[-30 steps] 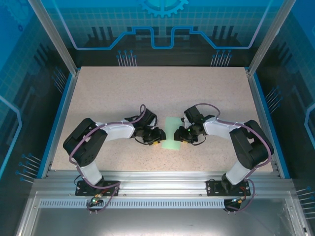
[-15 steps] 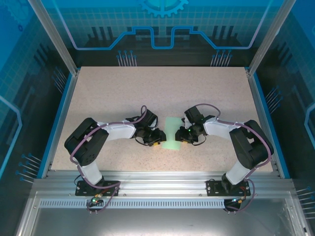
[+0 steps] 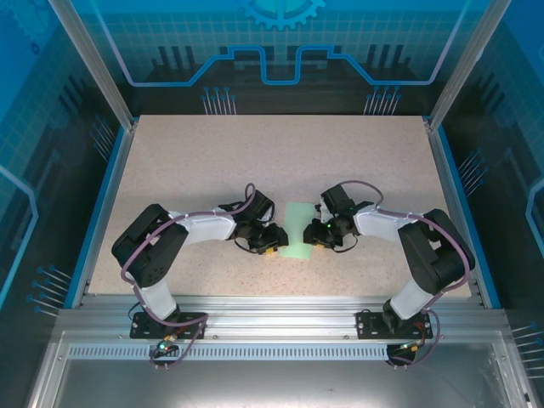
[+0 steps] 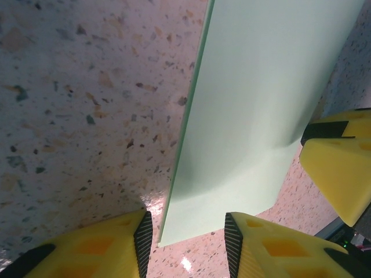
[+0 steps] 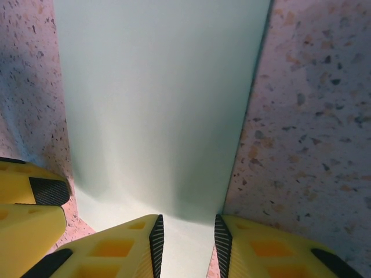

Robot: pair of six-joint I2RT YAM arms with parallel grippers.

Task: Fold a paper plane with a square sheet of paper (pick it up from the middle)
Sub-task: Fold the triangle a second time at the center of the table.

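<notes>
Top external view: the mint-green sheet of paper lies as a narrow rectangle on the speckled counter, near its front edge, between my two arms. The left gripper sits low at the paper's left side and the right gripper at its right side.

Left wrist view: the left gripper's yellow fingers stand apart. The paper's near corner lies between them, not pinched.

Right wrist view: the right gripper's fingers stand a narrow gap apart, with the paper's edge running into that gap, not clamped.

My worry is that the paper is thin and looks slick on the counter. Closing either gripper could shove it sideways or crumple its edge instead of lifting it, and uneven pulls from both sides could skew the crease.
</notes>
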